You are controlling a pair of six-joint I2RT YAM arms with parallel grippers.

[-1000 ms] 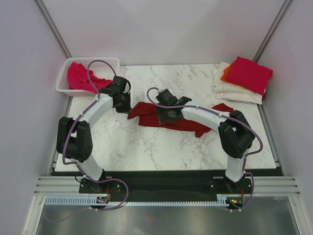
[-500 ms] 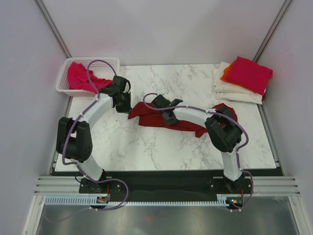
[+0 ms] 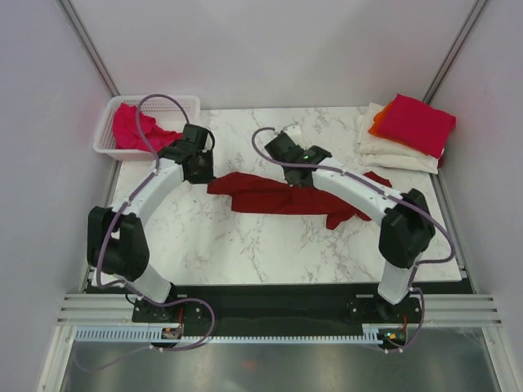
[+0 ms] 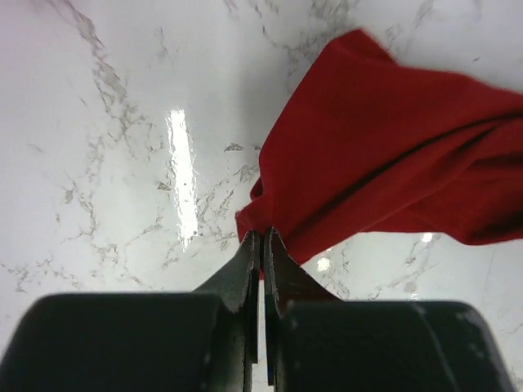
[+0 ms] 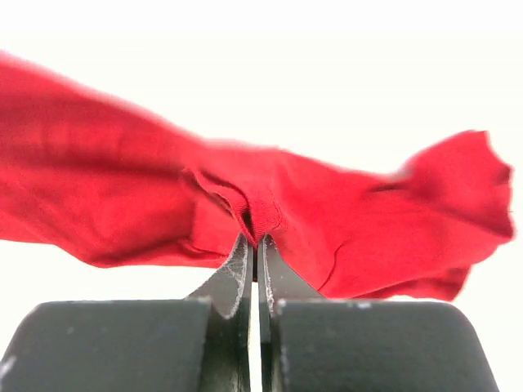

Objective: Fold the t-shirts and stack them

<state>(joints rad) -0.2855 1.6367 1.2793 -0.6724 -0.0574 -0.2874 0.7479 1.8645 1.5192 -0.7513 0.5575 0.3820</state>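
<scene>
A dark red t-shirt (image 3: 270, 196) lies crumpled and stretched across the middle of the marble table (image 3: 245, 245). My left gripper (image 3: 205, 180) is shut on its left corner, and in the left wrist view the cloth (image 4: 384, 163) fans out from the pinched tips (image 4: 261, 238). My right gripper (image 3: 298, 183) is shut on a fold along the shirt's far edge. In the right wrist view the red cloth (image 5: 122, 204) bunches up between the closed fingers (image 5: 257, 242). Folded t-shirts are stacked at the back right: cream-white ones (image 3: 392, 151), an orange one (image 3: 377, 126) and a pink-magenta one (image 3: 415, 122) on top.
A white mesh basket (image 3: 186, 104) stands at the back left corner with a pink-magenta shirt (image 3: 132, 131) in it. Grey walls close in on both sides. Both arms' cables loop above the table.
My right gripper has shut on the shirt's fold and shifted back and to the right. The left gripper, still shut on the corner, has drawn it slightly left, stretching the shirt.
</scene>
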